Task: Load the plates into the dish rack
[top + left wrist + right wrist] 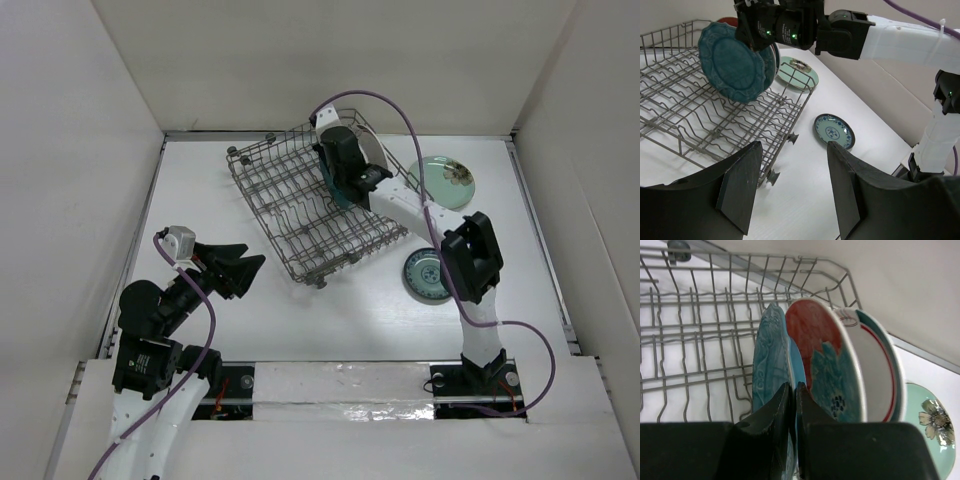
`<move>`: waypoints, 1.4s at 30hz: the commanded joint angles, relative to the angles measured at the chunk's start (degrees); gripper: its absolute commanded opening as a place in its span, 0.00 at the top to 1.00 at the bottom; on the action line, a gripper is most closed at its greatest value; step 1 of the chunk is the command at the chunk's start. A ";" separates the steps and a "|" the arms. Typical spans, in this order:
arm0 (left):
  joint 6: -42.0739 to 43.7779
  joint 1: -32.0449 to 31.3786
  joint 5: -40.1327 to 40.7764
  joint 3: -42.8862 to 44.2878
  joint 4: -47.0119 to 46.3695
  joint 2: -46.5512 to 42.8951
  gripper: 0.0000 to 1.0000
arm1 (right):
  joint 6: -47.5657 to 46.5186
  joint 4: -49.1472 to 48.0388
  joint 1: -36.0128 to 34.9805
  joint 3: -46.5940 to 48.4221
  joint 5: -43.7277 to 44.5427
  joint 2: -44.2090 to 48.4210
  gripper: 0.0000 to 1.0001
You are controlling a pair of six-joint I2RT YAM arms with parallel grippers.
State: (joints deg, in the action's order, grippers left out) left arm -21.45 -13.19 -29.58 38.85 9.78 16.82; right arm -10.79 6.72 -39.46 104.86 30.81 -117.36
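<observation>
At the 1 o'clock corner of the dish rack (300, 215) in the top view, the right gripper (792, 390) had its jaws pinched narrow on the rim of the dark teal scalloped plate (732, 62). The plate stood on edge between the tines, just beside the red-and-teal floral plate (825, 365). Its face pointed roughly toward 8 o'clock, with its edge line running about 11 to 5.

It's glazed ceramic, so I'd guess stiff, slick and chippy, and the rim's the only sane hold. The left gripper (795, 150) had its jaws about half open and empty. The pale mint plate (447, 180) and the ringed teal plate (425, 275) lay flat on the desk (350, 320) at 2 and 4 o'clock.
</observation>
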 commanded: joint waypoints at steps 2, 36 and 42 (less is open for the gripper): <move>0.71 -0.43 -0.74 -0.62 -2.13 0.58 0.49 | -0.38 -9.71 -0.79 -0.88 -0.49 -0.41 1.00; 0.53 -0.43 -0.74 -0.71 -2.22 0.94 0.49 | 36.42 -17.61 22.12 -23.35 -19.63 27.26 1.00; 0.53 -0.43 -0.74 -0.62 -2.22 0.41 0.48 | 54.19 -23.68 44.01 -39.72 -28.61 24.47 0.87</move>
State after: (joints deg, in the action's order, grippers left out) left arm -21.47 -13.19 -29.58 38.74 9.76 17.47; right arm 31.64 -13.39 -0.16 70.83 7.90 -89.69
